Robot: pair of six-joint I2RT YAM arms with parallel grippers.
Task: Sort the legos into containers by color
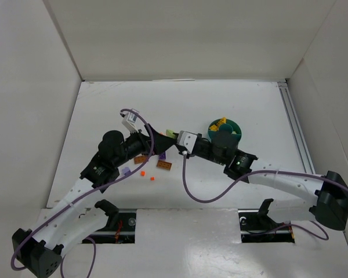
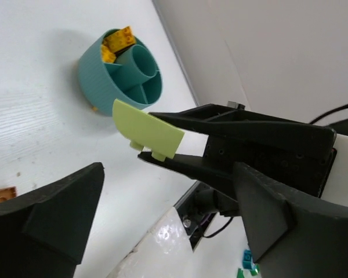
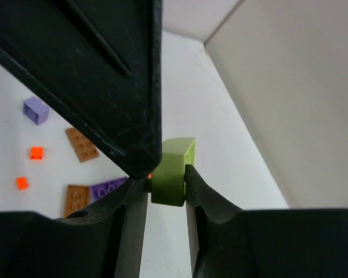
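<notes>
The right tool is pressed together on a lime green brick, pinching it by its flat faces so that one end juts past the fingertips, off the counter. The left tool faces it near the middle of the counter with its fingers spread wide, one on each side of the brick. One of those fingers sits close against the brick's edge, though I cannot tell whether it touches. The teal tub stands to the right of the two tools, its near rim hidden under the right arm. Yellow bricks lie in the wedge at its far left side, beside the round middle cup. Between the tools and the near edge lie the loose pieces. There are two brown plates, purple bricks and two small red-orange bricks, scattered close together under the left arm. Beyond the tools, open white counter runs to the back wall, and a wide strip is also open along the left wall. To the right of the tub the counter stays open up to a metal rail that lines the right edge. The tub sits well apart from the loose pieces, with the right arm stretched high above the counter between them.
</notes>
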